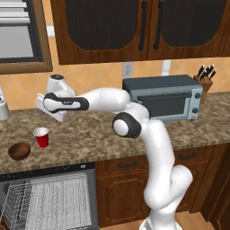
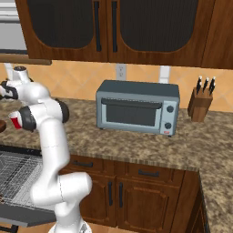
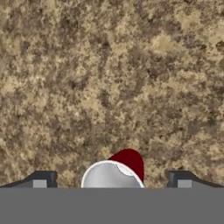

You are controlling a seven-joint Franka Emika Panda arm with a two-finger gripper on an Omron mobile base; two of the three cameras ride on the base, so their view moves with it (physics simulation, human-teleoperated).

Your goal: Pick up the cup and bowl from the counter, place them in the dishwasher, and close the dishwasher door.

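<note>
Tool point(image 3: 112, 181) open above cup point(image 3: 118, 173), upright, rim up

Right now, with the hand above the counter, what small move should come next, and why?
Probably lower the open gripper straight down over the cup. In the hand view the cup's white rim sits between the two spread fingertips, so it looks roughly lined up. In the left base view the cup stands upright on the counter beside the bowl, with the hand higher up, so a descent comes before closing.

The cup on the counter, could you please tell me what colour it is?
The cup is red outside with a white rim and inside, clearest in the left base view.
</note>
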